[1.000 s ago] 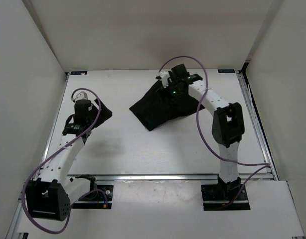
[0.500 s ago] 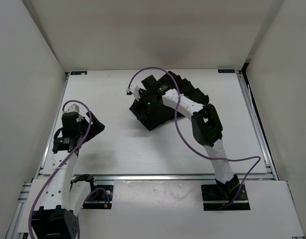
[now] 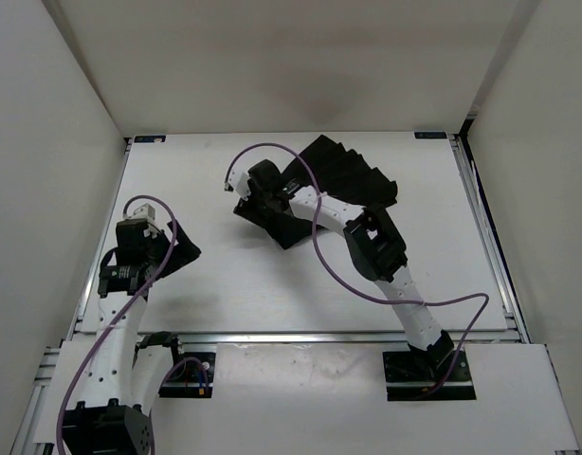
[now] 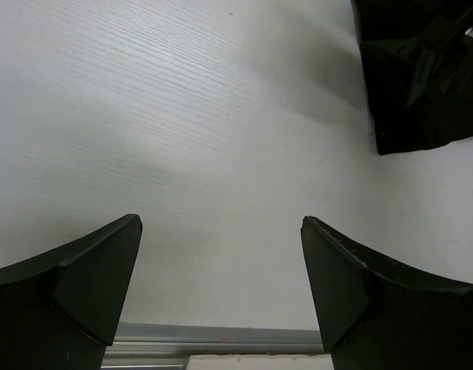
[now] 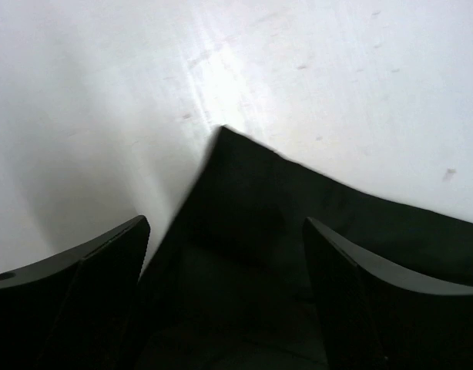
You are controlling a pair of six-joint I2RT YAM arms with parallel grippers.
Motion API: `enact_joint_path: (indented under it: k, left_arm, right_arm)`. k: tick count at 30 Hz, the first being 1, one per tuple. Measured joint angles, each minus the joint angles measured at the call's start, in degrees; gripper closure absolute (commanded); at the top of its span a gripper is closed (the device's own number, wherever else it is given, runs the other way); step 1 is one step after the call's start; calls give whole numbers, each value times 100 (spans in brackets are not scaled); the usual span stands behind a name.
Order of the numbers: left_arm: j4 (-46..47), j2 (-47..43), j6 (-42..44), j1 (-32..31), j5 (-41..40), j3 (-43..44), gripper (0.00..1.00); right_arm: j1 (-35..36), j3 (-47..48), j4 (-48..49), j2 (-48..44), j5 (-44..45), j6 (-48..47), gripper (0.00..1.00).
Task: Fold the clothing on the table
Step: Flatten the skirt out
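Observation:
The black clothing (image 3: 343, 180) lies crumpled at the back middle of the white table (image 3: 234, 275), its pleated part spread toward the right. My right gripper (image 3: 256, 199) reaches across to the clothing's left end and hovers open over it. In the right wrist view a pointed corner of the clothing (image 5: 252, 200) lies between and below the spread fingers of the right gripper (image 5: 225, 239), and nothing is gripped. My left gripper (image 3: 175, 252) hangs open over bare table at the left, apart from the clothing (image 4: 410, 85), which shows at the upper right of the left wrist view.
White walls (image 3: 63, 142) enclose the table on three sides. Aluminium rails (image 3: 481, 237) run along the right and near edges; the near rail (image 4: 221, 337) shows just under the left gripper (image 4: 221, 239). A purple cable (image 3: 319, 256) loops over the right arm.
My right arm swung left across the clothing, from its middle to its left end, uncovering more of the pleated part. My left arm drew back toward the near left.

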Motion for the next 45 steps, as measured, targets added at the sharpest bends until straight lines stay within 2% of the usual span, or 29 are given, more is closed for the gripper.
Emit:
enact_joint_path:
  k: [6,8,9,10,11,12,17,23,26,28,31,32,33,34,35,38,40,43,45]
  left_arm:
    - [-72,-50,160,13,28,0,4]
    - [-87,-61,197,13,31,-11,4]
    - [-96,-66,205,15,35,-17,4]
    - [-103,-72,214,15,37,-22,5]
    - [-103,-76,216,17,42,-24,4]
    - [-96,-81,219,20,55,-31,4]
    - [-52,-94,186,20,98,-114,9]
    - [249,-105,44,31,103,-151,15]
    - [483,-85,-63,26,116,-225,16]
    - [710,-33,-160,-28,120,-299,16]
    - [1060,162,-348,-328,85,-422,17]
    - [1178,234,-404,-483,81,-468,17]
    - [1285,299,-457,-649,46,-518,16]
    - [1377,356,-505,-778,24,-566,15]
    - [1469,420,-551,-911,4,-619,14]
    - [1735,645,-658,-1226,-70,-723,10]
    - [1910,839,-704,-1456,-170,-732,9]
    - [2162,1152,-721,-1801,-273,-710,8]
    - [2247,1530,-699,-1987,-278,-551,1]
  right_arm:
    - [111,-269,601,61,975,-402,36]
    - [114,-308,662,116,1209,-492,53]
    - [111,-345,697,122,1305,-514,67]
    - [111,-365,702,129,1405,-531,76]
    - [111,-378,697,133,1506,-549,90]
    - [105,-391,699,133,1591,-568,100]
    - [55,-221,446,133,1786,-339,100]
    - [-170,1440,-730,107,999,437,100]
    - [-374,1711,-1237,-378,800,1049,100]
    - [-608,1266,-1412,-1008,691,1493,100]
    - [-1298,-863,-1484,-2787,614,1937,100]
    - [-1624,-1665,-1567,-3425,575,2048,92]
    - [-1952,-2356,-1707,-3982,498,2149,71]
    - [-2380,-3088,-1904,-4555,393,2236,24]
    - [-2798,-3775,-2090,-5073,273,2271,1]
    - [-3482,-5300,-3003,-6373,192,2337,1]
    - [-3338,-5855,-3442,-7073,153,2404,1]
    - [-2898,-6310,-3375,-8201,140,2557,1]
    - [-2750,-6365,-3191,-8566,153,2708,1]
